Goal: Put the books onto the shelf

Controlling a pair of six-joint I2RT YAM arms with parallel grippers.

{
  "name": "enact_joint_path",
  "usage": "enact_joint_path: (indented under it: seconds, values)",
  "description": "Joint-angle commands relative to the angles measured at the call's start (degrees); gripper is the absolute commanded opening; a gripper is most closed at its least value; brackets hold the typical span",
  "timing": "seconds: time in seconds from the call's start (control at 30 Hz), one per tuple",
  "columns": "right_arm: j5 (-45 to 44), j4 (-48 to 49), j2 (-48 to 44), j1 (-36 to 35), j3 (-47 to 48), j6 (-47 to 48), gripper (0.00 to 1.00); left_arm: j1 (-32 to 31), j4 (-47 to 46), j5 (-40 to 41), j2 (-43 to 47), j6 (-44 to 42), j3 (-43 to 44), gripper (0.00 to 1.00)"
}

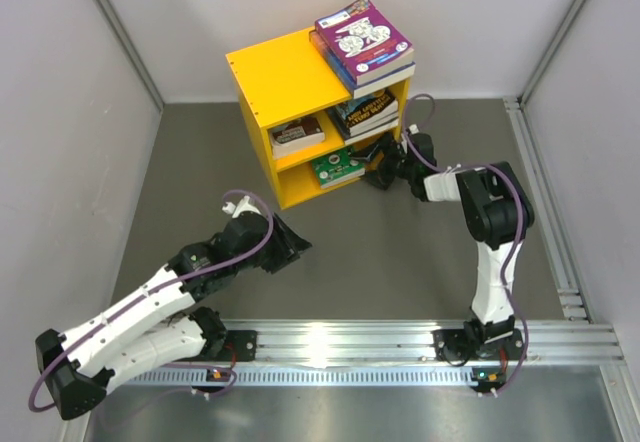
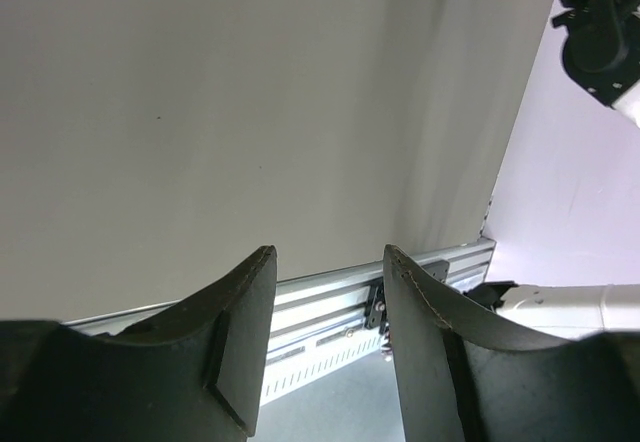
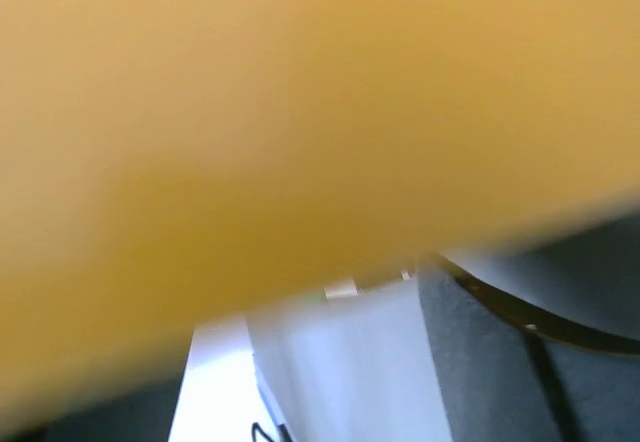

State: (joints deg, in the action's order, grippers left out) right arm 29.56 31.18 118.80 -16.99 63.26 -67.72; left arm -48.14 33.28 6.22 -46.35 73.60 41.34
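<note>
Placing step: right end effector (image 1: 383, 170) at the shelf (image 1: 275, 82) beside the green book (image 1: 335, 167), grip opening; left end effector (image 2: 328, 257) parted, empty; next, withdraw straight.

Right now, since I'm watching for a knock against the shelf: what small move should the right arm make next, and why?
Probably ease the right fingers straight back from the shelf's lower compartment. The green book already lies inside, the fingers sit at that opening, and the right wrist view is filled with blurred yellow, so they are very close.

Overhead view; right wrist near shelf (image 3: 250, 92)
</note>
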Motion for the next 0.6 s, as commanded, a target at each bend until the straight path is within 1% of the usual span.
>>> enact_joint_path:
  seconds: [0.0, 0.07, 0.1, 0.13, 0.17, 0.2, 0.23, 0.27, 0.3, 0.33, 0.37, 0.4, 0.43, 0.47, 0.5, 0.57]
  values:
    - [-2.8, -3.8, -5.9, 0.3, -2.2, 4.7, 0.87, 0.2, 0.7, 1.5, 0.5, 2.2, -0.7, 0.52]
    - [-4.5, -5.8, -8.6, 0.9, -4.5, 6.8, 0.89, 0.2, 0.6, 1.3, 0.7, 2.1, -0.9, 0.51]
    - [-5.3, -7.2, -11.9, 1.1, -5.2, 8.0, 0.89, 0.2, 0.6, 1.3, 0.9, 2.2, -1.0, 0.51]
    - [-7.6, -11.0, -13.9, 1.0, -5.8, 9.7, 0.89, 0.2, 0.7, 1.3, 1.3, 2.2, -1.0, 0.51]
    - [-8.8, -13.1, -15.9, 0.6, -6.4, 11.6, 0.89, 0.2, 1.2, 1.4, 1.7, 2.2, -1.2, 0.51]
    - [-10.2, -15.3, -19.8, 0.0, -6.6, 15.6, 0.89, 0.2, 1.3, 1.3, 2.0, 2.2, -1.3, 0.51]
    - [-13.0, -19.4, -21.6, -0.8, -6.6, 17.5, 0.88, 0.2, 1.4, 1.5, 2.6, 2.2, -1.4, 0.51]
    - [-14.2, -21.0, -23.2, -3.0, -6.6, 19.5, 0.87, 0.2, 1.5, 1.6, 2.9, 2.3, -1.8, 0.51]
    - [-15.4, -22.5, -25.5, -4.6, -6.3, 23.3, 0.81, 0.2, 1.7, 1.6, 3.3, 2.5, -2.1, 0.51]
    - [-18.4, -24.1, -26.4, -6.4, -6.0, 25.1, 0.72, 0.2, 1.5, 1.7, 3.9, 2.6, -2.4, 0.51]
    - [-19.7, -26.8, -27.0, -10.0, -5.3, 26.5, 0.63, 0.2, 1.6, 1.7, 4.2, 2.7, -2.9, 0.50]
    - [-20.9, -27.3, -27.6, -11.8, -5.1, 28.7, 0.45, 0.2, 1.5, 1.7, 4.5, 2.9, -3.2, 0.50]
    - [-23.7, -28.3, -27.6, -13.5, -4.8, 29.4, 0.34, 0.2, 1.6, 1.7, 4.9, 2.9, -3.4, 0.50]
    - [-25.1, -28.4, -27.3, -16.5, -4.8, 29.9, 0.21, 0.2, 1.7, 1.7, 5.0, 3.0, -3.4, 0.50]
    - [-26.0, -28.4, -26.7, -17.9, -4.7, 30.5, 0.00, 0.2, 1.8, 1.4, 5.1, 3.0, -3.3, 0.49]
    - [-29.3, -26.6, -26.1, -21.7, -5.3, 31.7, 0.00, 0.2, 3.3, 1.4, 5.3, 2.9, -2.6, 0.48]
